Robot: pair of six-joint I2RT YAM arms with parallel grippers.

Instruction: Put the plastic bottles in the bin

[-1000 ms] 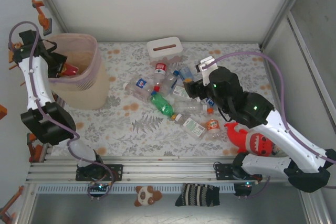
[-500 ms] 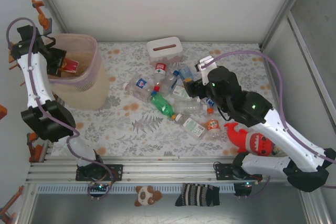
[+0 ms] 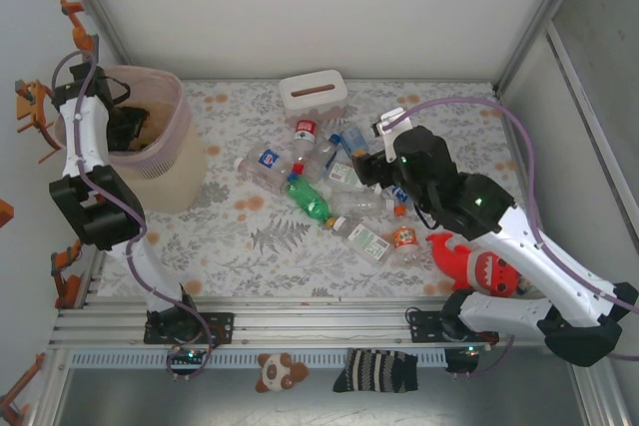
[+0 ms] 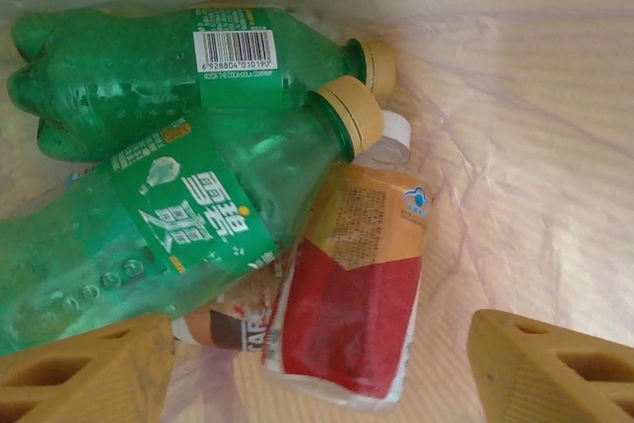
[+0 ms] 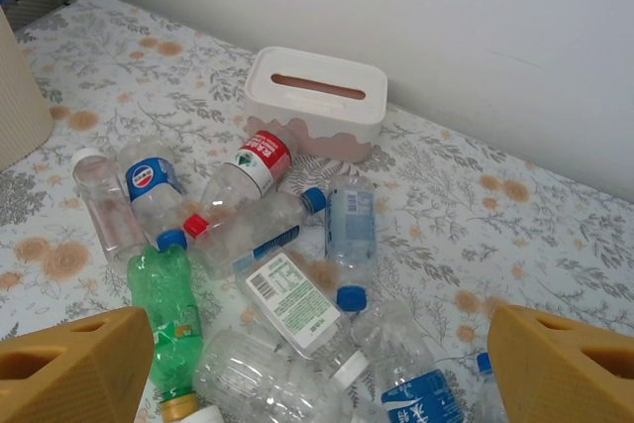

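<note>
Well, both pairs stand wide and empty — the left fingers down in the bin, above green and red-labelled bottles lying inside, the right fingers over the heap of bottles on the surface. Tangled, round bottles could roll or slip from a pinch. How full the bin is — unclear.

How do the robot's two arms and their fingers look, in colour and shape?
Both the left arm and the right arm have white shells with black joints; small green lights glow on the right one. A lilac cable runs along each. The fingers are mustard-yellow wedges with hollow, ribbed sides.
</note>
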